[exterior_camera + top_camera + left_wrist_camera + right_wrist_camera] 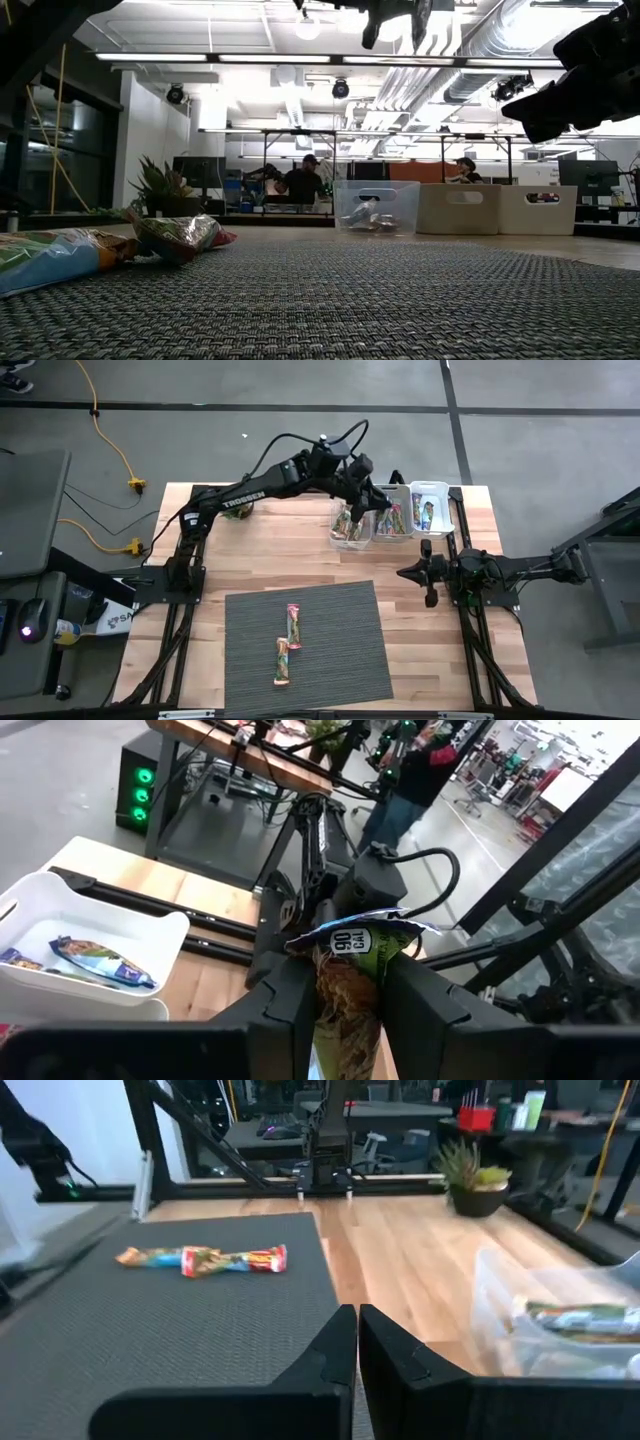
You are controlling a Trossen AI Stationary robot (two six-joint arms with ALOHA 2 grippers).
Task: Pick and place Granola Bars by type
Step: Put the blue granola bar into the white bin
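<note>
Green bar [350, 990] clamped in left gripper [345, 1010], high view hides it

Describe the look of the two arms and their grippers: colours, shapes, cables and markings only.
Both arms are dark, nearly black, built of jointed segments. The left arm carries white "TROSSEN" lettering on its long link, and black cables loop above its wrist. The left gripper has two broad, dark, blocky fingers. The right arm is equally dark; the right gripper has two flat, matte black fingers tapering to angular tips.

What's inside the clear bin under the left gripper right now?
The clear bin holds a few granola bars; the left gripper, shut on a green bar, hides part of the contents.
</note>
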